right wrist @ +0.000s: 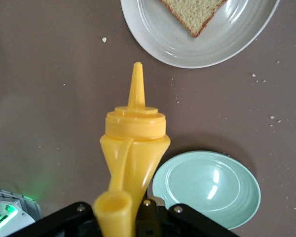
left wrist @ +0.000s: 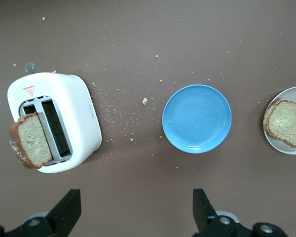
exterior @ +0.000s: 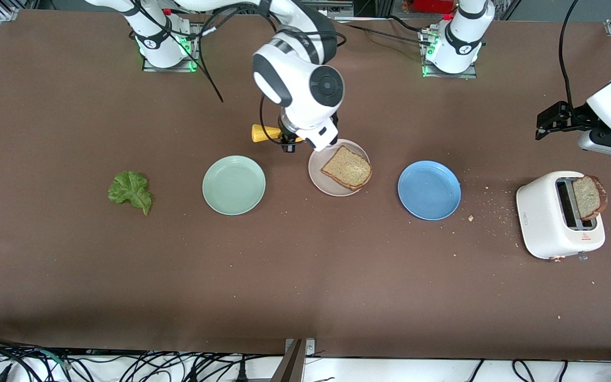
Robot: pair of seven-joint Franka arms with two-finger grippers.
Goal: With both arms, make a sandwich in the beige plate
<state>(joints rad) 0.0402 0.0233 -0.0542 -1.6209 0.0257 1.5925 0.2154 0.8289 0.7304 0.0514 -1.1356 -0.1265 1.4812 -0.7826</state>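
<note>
One toast slice (exterior: 347, 168) lies on the beige plate (exterior: 319, 178) at the table's middle; both also show in the right wrist view, slice (right wrist: 195, 12) and plate (right wrist: 177, 47). A second slice (exterior: 589, 197) stands in the white toaster (exterior: 549, 217). The lettuce leaf (exterior: 130, 191) lies on the table toward the right arm's end. My right gripper (exterior: 288, 141) is shut on a yellow squeeze bottle (exterior: 263, 132), held by the plate's rim (right wrist: 133, 143). My left gripper (left wrist: 135, 210) is open and empty, up over the table near the toaster (left wrist: 74, 108).
A mint-green plate (exterior: 234, 184) sits between the lettuce and the beige plate. A blue plate (exterior: 429, 190) sits between the beige plate and the toaster. Crumbs (exterior: 488, 209) lie scattered between the blue plate and the toaster.
</note>
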